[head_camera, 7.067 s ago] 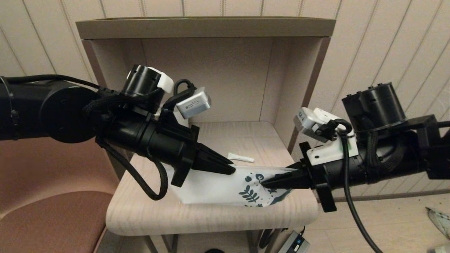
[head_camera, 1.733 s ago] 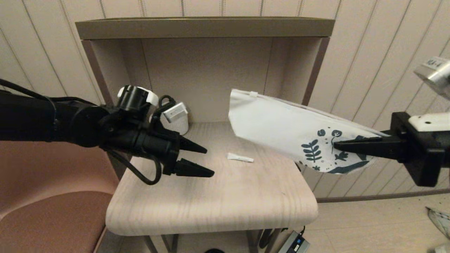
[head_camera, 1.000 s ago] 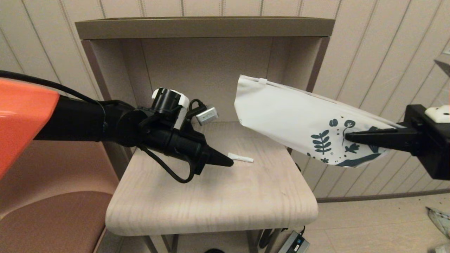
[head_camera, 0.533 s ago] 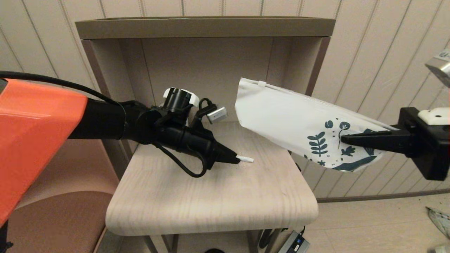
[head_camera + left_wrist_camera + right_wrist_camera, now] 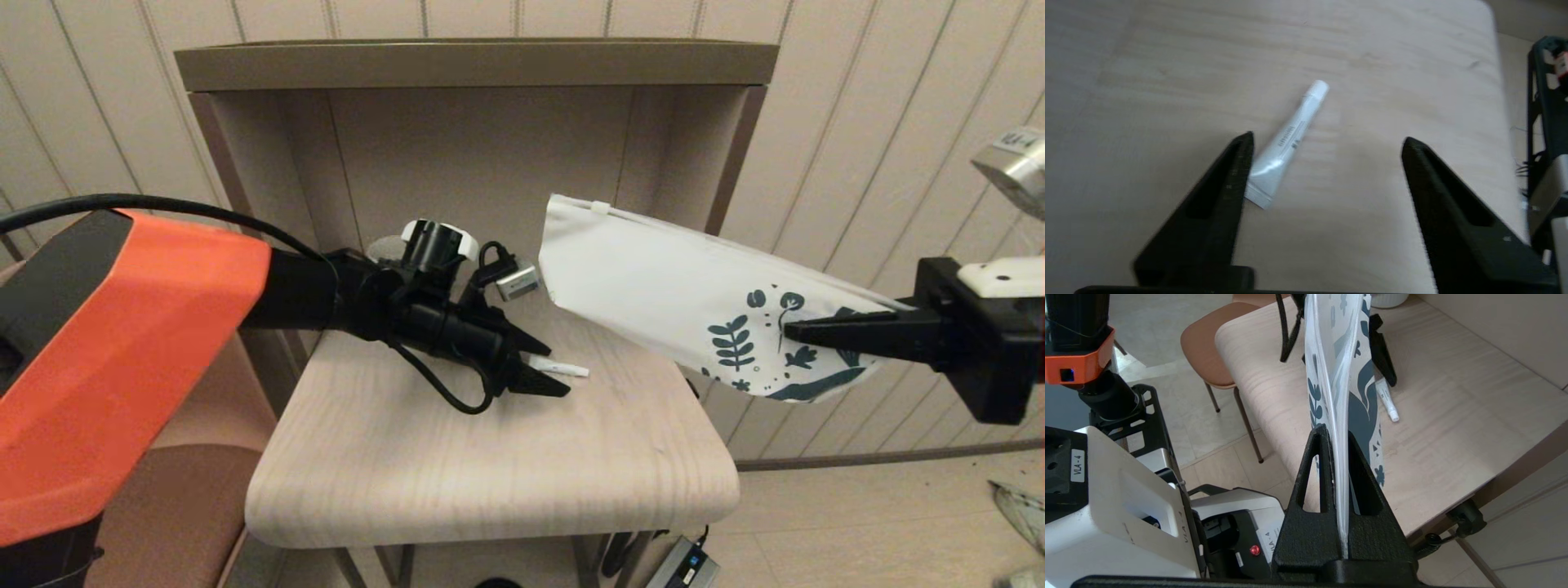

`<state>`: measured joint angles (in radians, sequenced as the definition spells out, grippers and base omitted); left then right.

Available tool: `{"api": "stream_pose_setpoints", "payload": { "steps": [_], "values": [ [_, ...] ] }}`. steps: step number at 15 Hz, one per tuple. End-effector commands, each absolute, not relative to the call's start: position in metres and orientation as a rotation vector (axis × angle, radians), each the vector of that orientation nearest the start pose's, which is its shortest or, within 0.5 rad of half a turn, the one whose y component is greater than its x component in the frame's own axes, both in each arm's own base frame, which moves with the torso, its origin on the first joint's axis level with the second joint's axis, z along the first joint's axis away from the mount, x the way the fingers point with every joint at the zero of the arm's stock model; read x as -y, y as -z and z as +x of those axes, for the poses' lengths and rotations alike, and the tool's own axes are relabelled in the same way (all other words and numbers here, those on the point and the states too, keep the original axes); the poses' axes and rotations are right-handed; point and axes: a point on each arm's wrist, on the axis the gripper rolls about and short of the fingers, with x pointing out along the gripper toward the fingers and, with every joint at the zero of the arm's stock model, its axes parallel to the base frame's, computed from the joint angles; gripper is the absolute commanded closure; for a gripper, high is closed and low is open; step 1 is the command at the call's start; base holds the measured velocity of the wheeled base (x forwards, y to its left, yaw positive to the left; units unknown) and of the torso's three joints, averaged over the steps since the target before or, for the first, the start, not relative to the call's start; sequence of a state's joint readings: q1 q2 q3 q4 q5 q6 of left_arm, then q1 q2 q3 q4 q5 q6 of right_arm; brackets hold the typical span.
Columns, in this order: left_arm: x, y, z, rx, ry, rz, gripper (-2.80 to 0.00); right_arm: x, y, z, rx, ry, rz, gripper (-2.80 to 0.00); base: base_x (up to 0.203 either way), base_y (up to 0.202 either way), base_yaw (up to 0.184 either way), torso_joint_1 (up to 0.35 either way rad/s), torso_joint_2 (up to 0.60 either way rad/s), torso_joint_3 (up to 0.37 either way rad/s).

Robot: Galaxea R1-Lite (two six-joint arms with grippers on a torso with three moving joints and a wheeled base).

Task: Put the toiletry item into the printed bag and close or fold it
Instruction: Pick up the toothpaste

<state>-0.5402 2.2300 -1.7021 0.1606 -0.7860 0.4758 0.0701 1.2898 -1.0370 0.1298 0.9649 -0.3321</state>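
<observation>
The toiletry item (image 5: 571,371), a tiny white tube, lies on the wooden table (image 5: 490,474). My left gripper (image 5: 558,372) stands open low over it. In the left wrist view the tube (image 5: 1290,139) has its crimped tail right beside one fingertip (image 5: 1245,151), and its cap points away; the left gripper (image 5: 1327,138) holds nothing. My right gripper (image 5: 785,333) is shut on the printed end of the printed bag (image 5: 661,294). The bag hangs in the air to the right of the tube, its plain end toward the shelf. In the right wrist view the bag (image 5: 1331,367) stands edge-on between the right gripper (image 5: 1336,432) fingers.
The table sits inside a beige shelf unit (image 5: 473,65) with back and side walls. A white mug (image 5: 1388,298) stands at the back, mostly behind my left arm. A brown chair seat (image 5: 188,506) is at the left. The table's right edge (image 5: 727,482) drops to the floor.
My left gripper has reached right up to the tube and gone from shut to open beside its tail. The right gripper keeps the bag aloft, higher than at first.
</observation>
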Motion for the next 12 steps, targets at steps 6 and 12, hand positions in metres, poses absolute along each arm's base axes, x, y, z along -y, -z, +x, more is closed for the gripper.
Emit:
{"api": "stream_pose_setpoints", "payload": {
  "steps": [6,12],
  "values": [
    [0.2498,-0.1375,0.3857,-0.433,1.42,0.296,-2.8,-0.0325,-0.2798,0.1925,-0.197,-1.076,-0.121,0.0,0.0,0.0,0.0,0.0,0.0,0.0],
    [0.2505,-0.1352,0.3854,-0.439,1.423,0.298,0.0,-0.0325,-0.2802,0.192,-0.195,-1.08,-0.121,0.0,0.0,0.0,0.0,0.0,0.0,0.0]
  ]
}}
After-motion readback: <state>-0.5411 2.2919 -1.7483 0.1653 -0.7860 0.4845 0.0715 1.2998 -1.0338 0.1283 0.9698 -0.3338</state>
